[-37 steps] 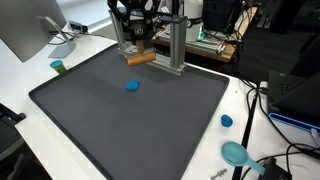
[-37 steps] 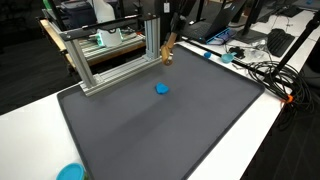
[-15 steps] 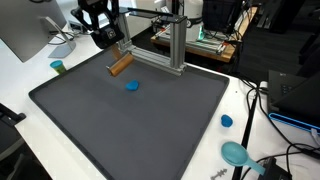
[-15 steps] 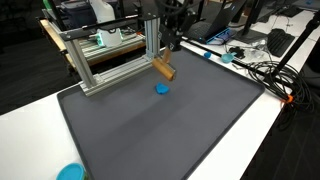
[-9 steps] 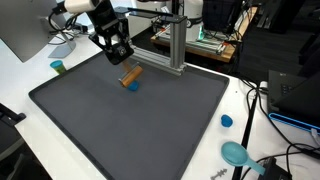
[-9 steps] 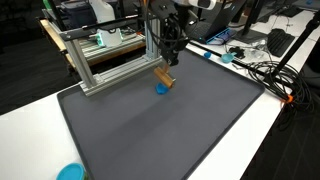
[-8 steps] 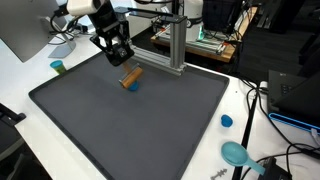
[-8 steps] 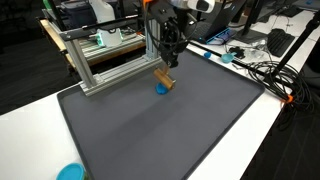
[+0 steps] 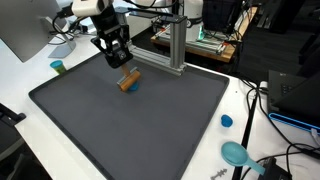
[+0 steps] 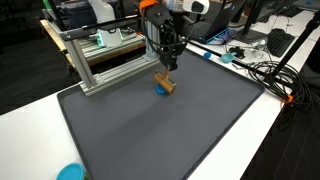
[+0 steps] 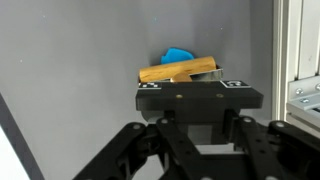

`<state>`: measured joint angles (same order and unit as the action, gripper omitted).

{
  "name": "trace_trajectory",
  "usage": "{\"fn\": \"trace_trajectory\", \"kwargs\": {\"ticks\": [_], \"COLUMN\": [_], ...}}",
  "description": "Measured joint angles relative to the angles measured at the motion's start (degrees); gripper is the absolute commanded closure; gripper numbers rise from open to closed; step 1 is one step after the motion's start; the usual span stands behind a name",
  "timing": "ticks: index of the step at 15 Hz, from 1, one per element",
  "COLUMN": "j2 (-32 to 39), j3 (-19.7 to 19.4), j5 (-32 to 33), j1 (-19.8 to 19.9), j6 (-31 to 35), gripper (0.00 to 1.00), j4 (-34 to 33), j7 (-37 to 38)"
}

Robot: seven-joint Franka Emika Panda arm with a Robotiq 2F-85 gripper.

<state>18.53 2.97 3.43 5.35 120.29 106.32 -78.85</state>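
Roller (image 9: 128,80): in an exterior view, a tan wooden cylinder, tilted, brought from beside the frame (image 9: 176,45) down low over the mat.
Gripper (image 9: 121,66): black, jaws clenched on the roller's handle; it has swung across and descended.
Mat (image 10: 150,130): in an exterior view, dark grey, matte, with a raised rim.
Dough (image 10: 158,88): small, uneven, bright blue lump; it lay alone, and now the roller touches it.
Wrist view: smooth-grained roller lies across the dough, held between the fingers.
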Motion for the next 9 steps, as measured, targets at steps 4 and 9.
{"fn": "trace_trajectory", "kwargs": {"ticks": [4,9], "j2": [-0.3,-0.1], "j3": [-0.3,-0.8], "j5": [0.0,0.0], "j1": [0.1,0.2], "j6": [0.0,1.9], "gripper": [0.78,0.78], "j4": [1.2,2.9], "j7": [-0.7,-1.3]}}
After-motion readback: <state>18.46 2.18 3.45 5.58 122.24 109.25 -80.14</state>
